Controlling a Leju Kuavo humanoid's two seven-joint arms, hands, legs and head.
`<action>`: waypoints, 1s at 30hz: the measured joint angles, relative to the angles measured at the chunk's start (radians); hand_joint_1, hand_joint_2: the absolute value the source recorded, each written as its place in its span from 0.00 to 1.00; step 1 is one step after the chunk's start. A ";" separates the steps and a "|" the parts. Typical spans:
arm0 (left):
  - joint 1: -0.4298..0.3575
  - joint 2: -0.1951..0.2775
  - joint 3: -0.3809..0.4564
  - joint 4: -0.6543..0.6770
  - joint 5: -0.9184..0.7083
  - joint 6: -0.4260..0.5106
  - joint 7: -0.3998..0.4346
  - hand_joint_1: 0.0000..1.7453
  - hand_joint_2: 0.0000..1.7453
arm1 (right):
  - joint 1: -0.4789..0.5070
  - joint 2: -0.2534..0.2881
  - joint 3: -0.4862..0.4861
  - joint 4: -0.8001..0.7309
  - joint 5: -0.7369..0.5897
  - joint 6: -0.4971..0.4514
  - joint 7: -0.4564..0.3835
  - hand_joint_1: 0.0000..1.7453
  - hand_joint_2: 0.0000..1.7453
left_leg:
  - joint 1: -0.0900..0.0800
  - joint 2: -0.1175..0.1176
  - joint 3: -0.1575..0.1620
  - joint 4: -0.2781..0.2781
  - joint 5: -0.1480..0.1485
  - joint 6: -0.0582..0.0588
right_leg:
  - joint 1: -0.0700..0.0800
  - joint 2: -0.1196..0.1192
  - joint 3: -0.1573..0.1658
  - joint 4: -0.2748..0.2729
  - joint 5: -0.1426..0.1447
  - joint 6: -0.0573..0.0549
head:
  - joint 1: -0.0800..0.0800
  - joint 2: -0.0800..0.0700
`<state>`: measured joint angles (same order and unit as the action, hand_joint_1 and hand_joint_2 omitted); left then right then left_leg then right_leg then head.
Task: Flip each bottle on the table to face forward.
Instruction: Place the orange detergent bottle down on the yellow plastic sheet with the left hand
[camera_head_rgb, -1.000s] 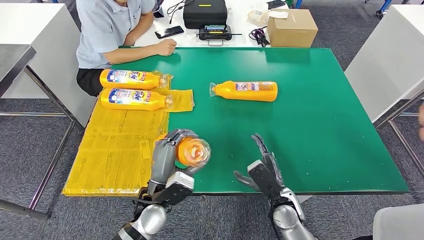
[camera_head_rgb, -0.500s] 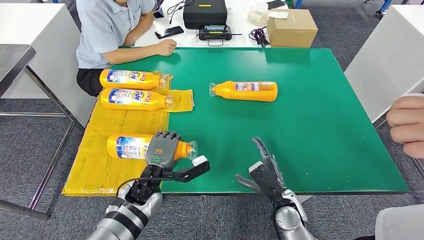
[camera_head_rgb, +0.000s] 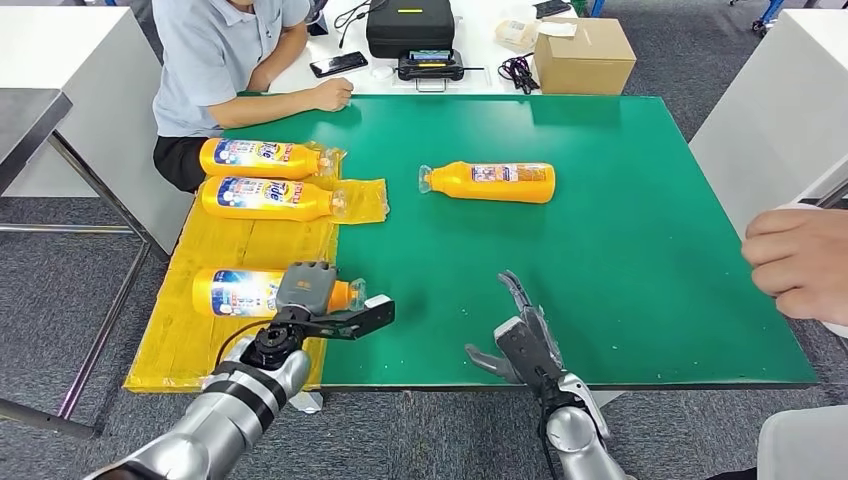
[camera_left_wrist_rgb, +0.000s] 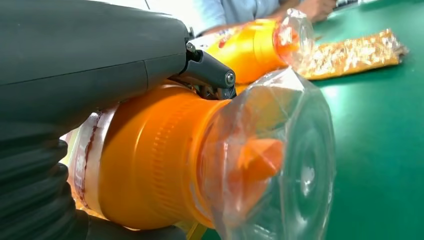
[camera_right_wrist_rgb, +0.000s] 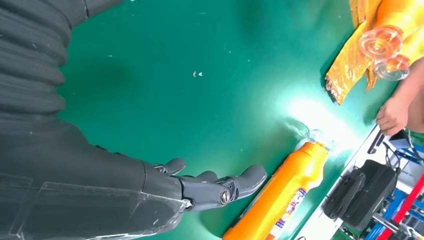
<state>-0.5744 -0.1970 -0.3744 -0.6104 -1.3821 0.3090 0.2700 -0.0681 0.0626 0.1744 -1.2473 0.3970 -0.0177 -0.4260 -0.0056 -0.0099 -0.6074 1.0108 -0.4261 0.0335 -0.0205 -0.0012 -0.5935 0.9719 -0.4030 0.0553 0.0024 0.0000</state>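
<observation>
1. Here, the robot's left hand (camera_head_rgb: 305, 290) grips an orange bottle (camera_head_rgb: 240, 292) lying on its side on the yellow sheet (camera_head_rgb: 240, 250), near the front-left edge of the green surface (camera_head_rgb: 620, 250); its clear cap points toward the surface's middle, and the label faces up.
2. Close behind that hand, the left wrist view shows the fingers (camera_left_wrist_rgb: 90, 65) wrapped over the bottle's shoulder, the clear cap (camera_left_wrist_rgb: 280, 160) jutting out past them above the green.
3. The right hand (camera_head_rgb: 525, 335) hangs open and holds nothing, fingers spread, just inside the front edge of the surface and well apart from every bottle.
4. Two more orange bottles lie side by side on the far end of the yellow sheet, one (camera_head_rgb: 262, 157) close to the seated person's arm, the other (camera_head_rgb: 270, 198) just in front of it, both labels up and caps pointing right.
5. A fourth bottle (camera_head_rgb: 490, 182) lies alone on bare green past the middle, cap pointing left, with a small label facing up.
6. Broad bare green lies between that lone bottle and the right hand, and across the whole right half up to the far and right edges.
7. A seated person (camera_head_rgb: 225, 55) leans a forearm on the far-left corner of the surface; another person's hand (camera_head_rgb: 800, 262) reaches in over the right edge.
8. Beyond the far edge, a white table carries a black case (camera_head_rgb: 410, 28), a phone (camera_head_rgb: 338, 64) and a cardboard box (camera_head_rgb: 583, 55).
</observation>
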 joint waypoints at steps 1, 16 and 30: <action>-0.011 -0.001 0.005 0.015 0.010 -0.011 -0.008 0.18 1.00 | -0.003 0.001 -0.001 0.004 -0.004 0.002 -0.001 0.00 1.00 | 0.000 0.000 0.001 0.000 0.000 0.000 | 0.000 0.000 0.001 0.000 0.000 0.000 | 0.000 0.000; -0.064 -0.009 0.071 0.112 0.115 -0.049 -0.068 0.00 1.00 | -0.023 0.008 -0.023 0.048 -0.024 0.022 -0.011 0.00 1.00 | 0.000 0.000 0.005 0.000 0.000 0.000 | 0.000 0.000 0.005 0.000 0.000 0.000 | 0.000 0.000; -0.071 -0.012 0.098 0.129 0.143 -0.040 -0.093 0.00 1.00 | -0.037 0.009 -0.024 0.067 -0.026 0.027 -0.014 0.00 1.00 | 0.000 -0.001 0.006 0.000 0.001 0.000 | 0.000 0.000 0.006 0.000 0.000 0.000 | 0.000 0.000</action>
<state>-0.6455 -0.2087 -0.2766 -0.4817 -1.2387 0.2686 0.1767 -0.1052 0.0719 0.1503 -1.1807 0.3708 0.0090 -0.4398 -0.0058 -0.0104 -0.6017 1.0107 -0.4256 0.0332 -0.0207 -0.0015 -0.5876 0.9717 -0.4028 0.0553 0.0024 0.0000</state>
